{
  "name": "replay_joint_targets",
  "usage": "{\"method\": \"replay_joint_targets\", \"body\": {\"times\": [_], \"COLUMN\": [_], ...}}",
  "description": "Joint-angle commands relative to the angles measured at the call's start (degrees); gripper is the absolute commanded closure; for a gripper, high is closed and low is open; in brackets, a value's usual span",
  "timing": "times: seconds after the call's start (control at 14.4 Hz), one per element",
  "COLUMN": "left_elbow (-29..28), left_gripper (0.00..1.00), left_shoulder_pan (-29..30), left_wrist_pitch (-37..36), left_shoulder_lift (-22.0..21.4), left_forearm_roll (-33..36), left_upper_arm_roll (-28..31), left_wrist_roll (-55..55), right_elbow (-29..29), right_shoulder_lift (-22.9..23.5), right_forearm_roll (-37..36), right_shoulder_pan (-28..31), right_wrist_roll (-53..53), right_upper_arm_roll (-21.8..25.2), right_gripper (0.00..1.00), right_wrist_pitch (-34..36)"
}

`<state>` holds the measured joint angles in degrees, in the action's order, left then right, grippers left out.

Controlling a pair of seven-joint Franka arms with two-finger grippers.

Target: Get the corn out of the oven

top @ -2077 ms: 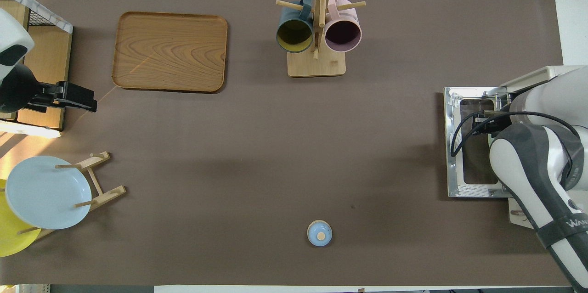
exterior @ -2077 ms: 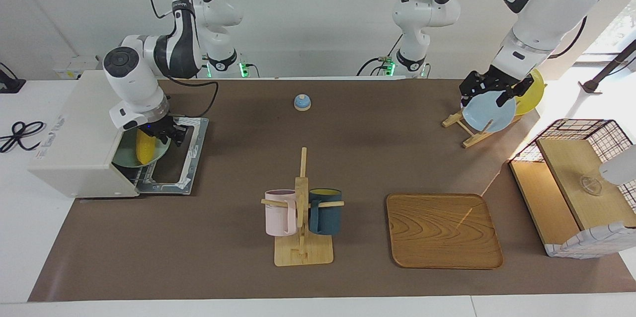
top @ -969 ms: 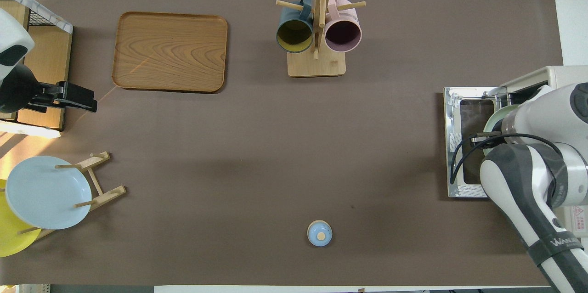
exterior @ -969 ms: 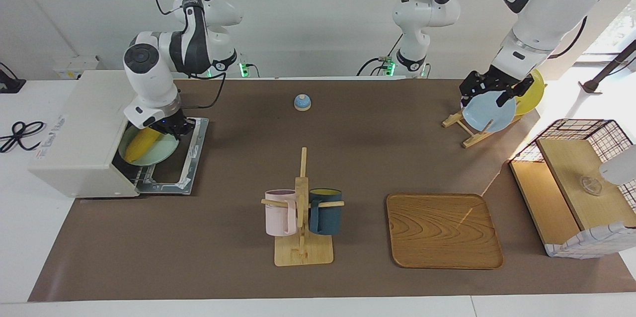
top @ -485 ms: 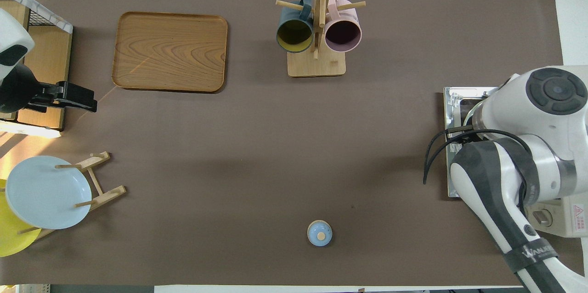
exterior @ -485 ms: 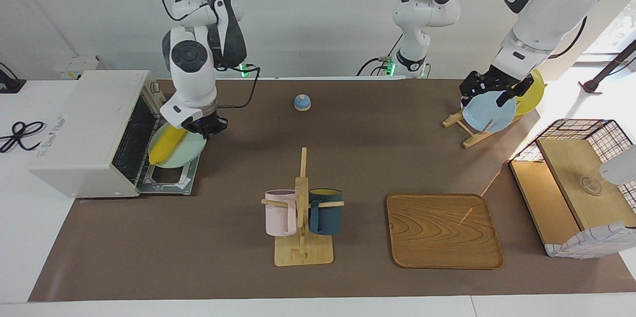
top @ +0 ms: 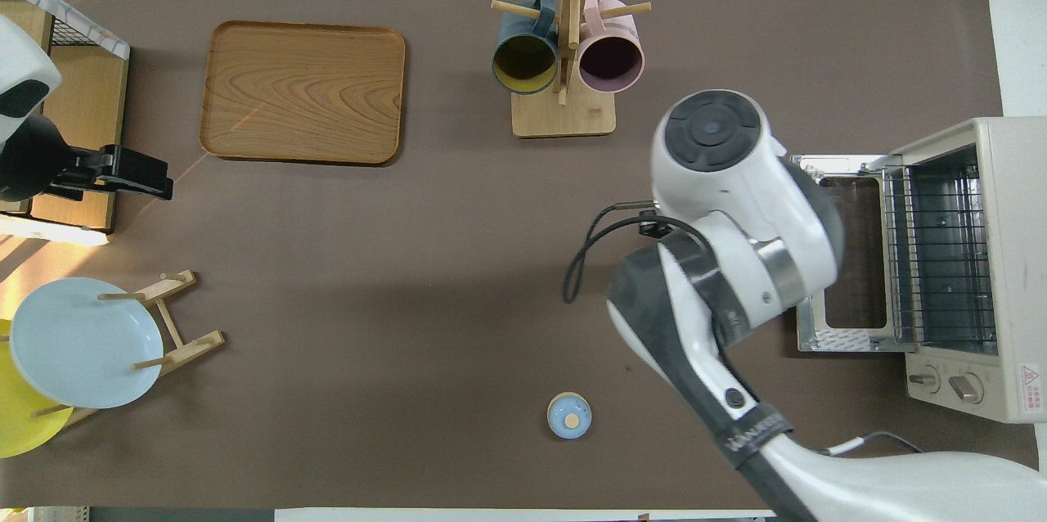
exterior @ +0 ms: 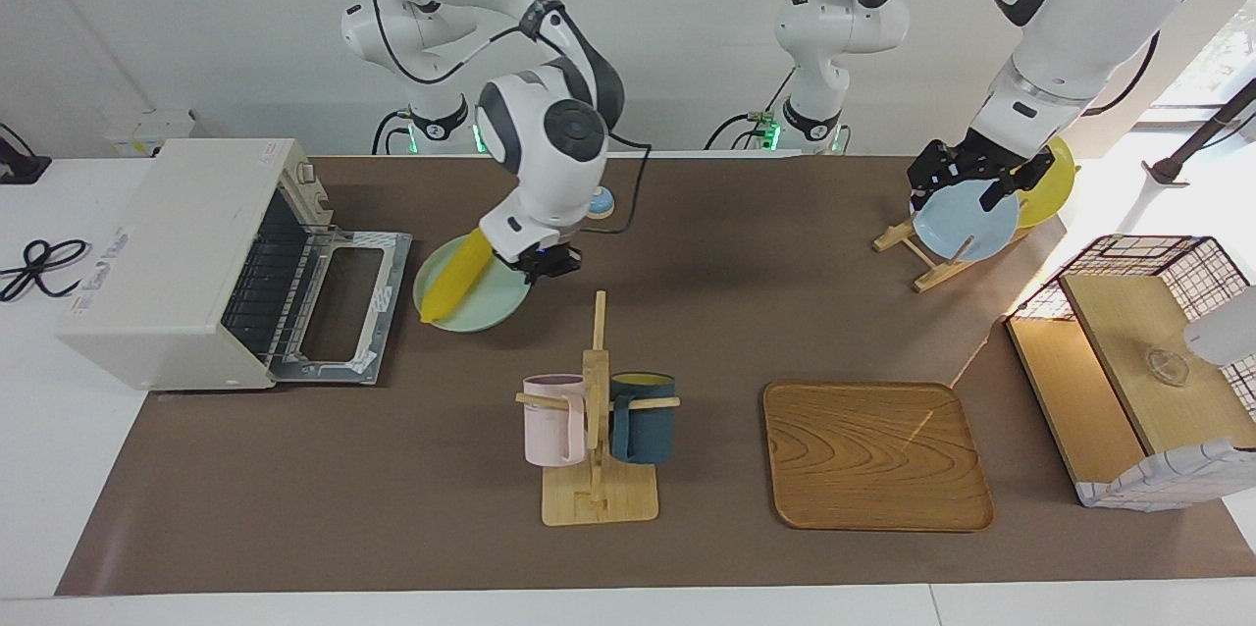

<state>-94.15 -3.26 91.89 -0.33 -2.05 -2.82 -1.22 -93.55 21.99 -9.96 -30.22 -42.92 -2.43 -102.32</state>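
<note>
Right tool (exterior: 546, 263) clamps the green plate's (exterior: 491, 297) rim, corn (exterior: 457, 277) riding on it, clear of the oven (exterior: 186, 263); left tool (exterior: 967, 177) waits open beside the plate rack.

My table (exterior: 59, 469) is white under a brown mat (exterior: 746, 312). A plain white wall (exterior: 687, 18) rises at my back. Sunlight enters by a window (exterior: 1217, 57) at my left arm's end.
</note>
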Motion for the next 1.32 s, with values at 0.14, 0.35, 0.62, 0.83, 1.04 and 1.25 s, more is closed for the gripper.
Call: {"method": "replay_joint_targets", "body": {"times": [0.14,0.35,0.62,0.83,1.04,1.25], "left_elbow": [-0.6,-0.6,-0.51,-0.51,-0.77,-1.57], "left_gripper": [0.0,0.0,0.0,0.0,0.0,0.0], "left_shoulder_pan": [0.36,0.36,-0.34,-0.34,-0.34,-1.39], "left_wrist_pitch": [-0.58,-0.58,-0.49,-0.49,-0.66,0.04], "left_shoulder_lift": [-1.08,-1.08,-1.08,-0.99,-1.16,-1.25], "left_forearm_roll": [1.08,1.08,1.08,1.08,0.99,0.9], "left_upper_arm_roll": [-0.26,-0.26,-0.26,-0.26,-0.35,-0.87], "left_wrist_roll": [-0.01,-0.01,-0.1,-0.1,-0.28,-0.28], "right_elbow": [3.04,-0.74,1.0,3.2,2.5,-2.66], "right_shoulder_lift": [6.58,6.23,5.79,5.61,2.02,-2.46], "right_forearm_roll": [4.07,4.33,6.71,5.04,-0.83,-1.99], "right_shoulder_pan": [-4.32,-4.59,-4.76,-4.41,-0.56,7.68], "right_wrist_roll": [-7.18,-7.27,-7.35,-6.31,0.27,7.04], "right_upper_arm_roll": [-0.47,-0.65,-0.82,-0.47,-0.21,-0.21], "right_gripper": [1.0,1.0,0.66,0.63,0.88,1.0], "right_wrist_pitch": [-9.1,-15.0,-14.75,-9.75,-3.87,-2.52]}}
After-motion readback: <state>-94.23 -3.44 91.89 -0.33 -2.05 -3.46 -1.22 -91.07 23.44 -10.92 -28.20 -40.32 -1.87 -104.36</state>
